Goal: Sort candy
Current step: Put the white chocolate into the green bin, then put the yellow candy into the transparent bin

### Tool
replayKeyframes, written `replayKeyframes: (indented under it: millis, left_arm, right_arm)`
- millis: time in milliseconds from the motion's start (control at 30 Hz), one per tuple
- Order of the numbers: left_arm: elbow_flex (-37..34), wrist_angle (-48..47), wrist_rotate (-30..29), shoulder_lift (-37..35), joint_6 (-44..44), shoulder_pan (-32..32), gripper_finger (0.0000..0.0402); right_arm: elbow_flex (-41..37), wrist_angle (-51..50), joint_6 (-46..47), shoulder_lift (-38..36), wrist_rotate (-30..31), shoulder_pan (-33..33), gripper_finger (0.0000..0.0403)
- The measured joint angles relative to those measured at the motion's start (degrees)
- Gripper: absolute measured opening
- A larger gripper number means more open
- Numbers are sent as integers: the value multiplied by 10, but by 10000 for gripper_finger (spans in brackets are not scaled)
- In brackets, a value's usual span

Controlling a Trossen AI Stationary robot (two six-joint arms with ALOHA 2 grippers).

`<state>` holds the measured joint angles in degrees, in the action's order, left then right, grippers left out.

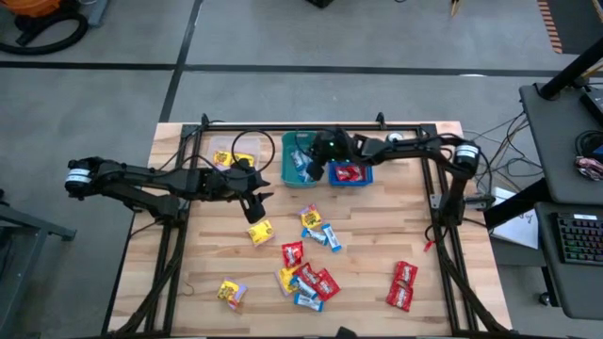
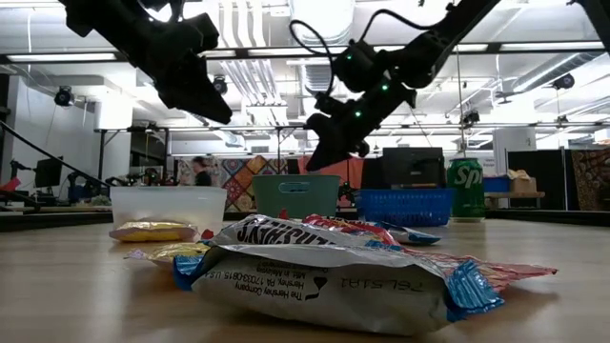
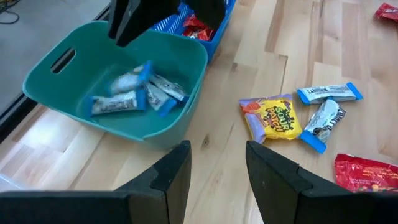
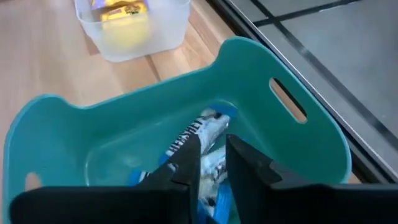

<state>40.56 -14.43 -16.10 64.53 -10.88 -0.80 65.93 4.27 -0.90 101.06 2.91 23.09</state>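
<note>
While the left gripper [image 1: 255, 209] hangs empty, fingers parted, above the yellow candy [image 1: 261, 232], the clear bin [image 1: 237, 151] on the left holds yellow packs, the teal bin [image 1: 300, 161] blue-white ones, the blue basket [image 1: 350, 174] red. Right gripper [image 1: 314, 168] sits over the teal bin, fingers narrowly apart, a blue-white candy [image 4: 199, 134] at their tips; grip unclear. "Sour Patch" and "Hershey's" readable. Loose candy [image 1: 306, 278] mid-table; red pair [image 1: 402, 285] near the right edge.

Left arm: reaches in from the left, gripper [image 1: 252, 205] hanging above the table's middle-left, fingers [image 3: 171, 171] parted, empty.
Right arm: stretches leftward along the far side, gripper [image 1: 312, 168] pointing down, fingers [image 4: 186, 163] slightly apart.
</note>
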Motion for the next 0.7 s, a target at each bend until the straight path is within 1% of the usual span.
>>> replayKeyframes:
  millis: [100,233,467,567,700]
  left_arm:
    - [0,-12,1,0,-11,0,137]
    - [0,-60,7,0,-44,0,137]
    - [-1,-127,73,0,-127,6,137]
    - [-11,-131,97,0,-132,27,137]
    - [-28,-123,97,0,-149,76,137]
  right_arm:
    - [22,-24,-8,9,0,0,86]
    - [32,-43,-19,3,0,-1,100]
    - [30,-87,-24,-46,-3,-5,98]
    - [29,-116,-27,-67,-3,-13,100]
    - [23,-143,-28,-91,-3,-28,102]
